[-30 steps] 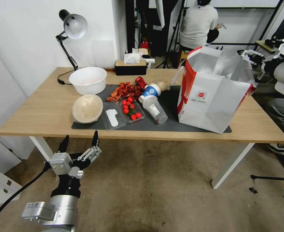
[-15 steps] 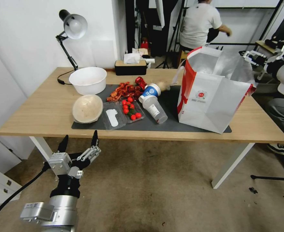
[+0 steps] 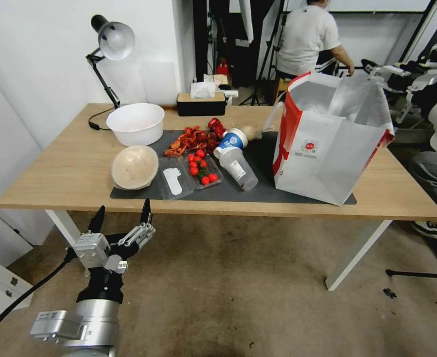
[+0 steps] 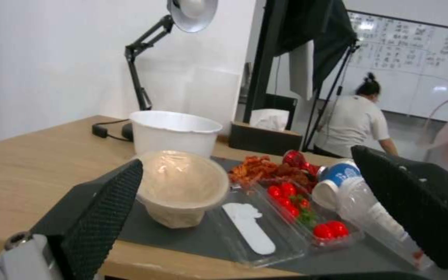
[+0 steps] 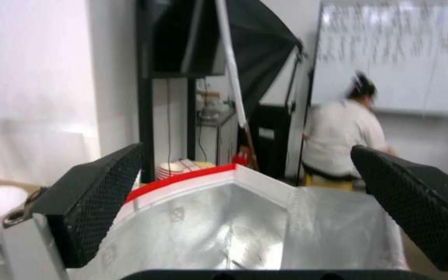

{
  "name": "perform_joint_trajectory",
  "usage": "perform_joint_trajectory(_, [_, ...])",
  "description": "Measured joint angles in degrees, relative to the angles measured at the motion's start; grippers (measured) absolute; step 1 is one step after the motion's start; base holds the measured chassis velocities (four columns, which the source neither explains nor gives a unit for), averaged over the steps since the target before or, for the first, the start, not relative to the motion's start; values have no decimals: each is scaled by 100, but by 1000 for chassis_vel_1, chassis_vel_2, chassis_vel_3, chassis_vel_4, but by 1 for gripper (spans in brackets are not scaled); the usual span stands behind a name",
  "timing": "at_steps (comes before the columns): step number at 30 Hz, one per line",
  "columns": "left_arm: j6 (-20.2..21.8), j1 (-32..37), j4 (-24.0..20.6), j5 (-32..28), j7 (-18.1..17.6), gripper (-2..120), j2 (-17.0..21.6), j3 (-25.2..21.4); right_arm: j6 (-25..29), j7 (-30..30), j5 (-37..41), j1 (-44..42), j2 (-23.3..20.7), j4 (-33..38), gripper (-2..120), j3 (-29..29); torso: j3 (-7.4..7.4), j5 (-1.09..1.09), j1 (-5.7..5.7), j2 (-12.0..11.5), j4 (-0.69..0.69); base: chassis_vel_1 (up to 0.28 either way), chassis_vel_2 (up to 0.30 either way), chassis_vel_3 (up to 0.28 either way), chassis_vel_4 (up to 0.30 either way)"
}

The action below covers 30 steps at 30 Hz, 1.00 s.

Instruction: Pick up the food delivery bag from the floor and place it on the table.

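The table (image 3: 70, 178) is seen across the middle, and the bag (image 3: 327, 148) is stood upright on its right part, resting partly on the dark mat (image 3: 258, 191), so nothing is left on the floor (image 3: 238, 287). The bag is judged to be light, thin and easy to crush, so the strap (image 3: 274, 111) is best held. The left gripper (image 3: 122, 218) is held open near the front edge; the right gripper (image 5: 245, 212) is spread wide above the bag's mouth.

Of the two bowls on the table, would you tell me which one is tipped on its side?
The beige bowl on the mat's corner is tipped, its covered mouth facing forward. The white bowl behind it, by the lamp, stands upright.
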Motion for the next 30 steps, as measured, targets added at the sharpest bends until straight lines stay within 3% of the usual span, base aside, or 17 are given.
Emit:
perform_joint_trajectory(6, [7, -33, -21, 45, -130, 100, -12, -14, 610, 117, -1088, -680, 148, 540, 100, 64, 0, 0, 0, 0, 0, 0, 0, 0, 0])
perform_joint_trajectory(10, [-30, -42, -22, 116, -100, 100, -54, -16, 1226, 592, -2199, -1519, 489, 1274, 100, 143, 0, 0, 0, 0, 0, 0, 0, 0, 0])
perform_joint_trajectory(24, [-268, 18, -10, 320, 196, 100, -225, 38, 1378, 1142, -3737, -2891, 1588, 2270, 100, -49, 0, 0, 0, 0, 1, 0, 0, 0, 0])
perform_joint_trajectory(28, [-319, 28, 0, 368, 251, 100, -253, 56, 1482, 1157, -4313, -3522, 2068, 2330, 100, -50, 0, 0, 0, 0, -1, 0, 0, 0, 0])
perform_joint_trajectory(30, [-324, 25, 18, 406, 285, 100, -262, 65, 1651, 1142, -4778, -3908, 2514, 2321, 100, -85, 0, 0, 0, 0, -1, 0, 0, 0, 0])
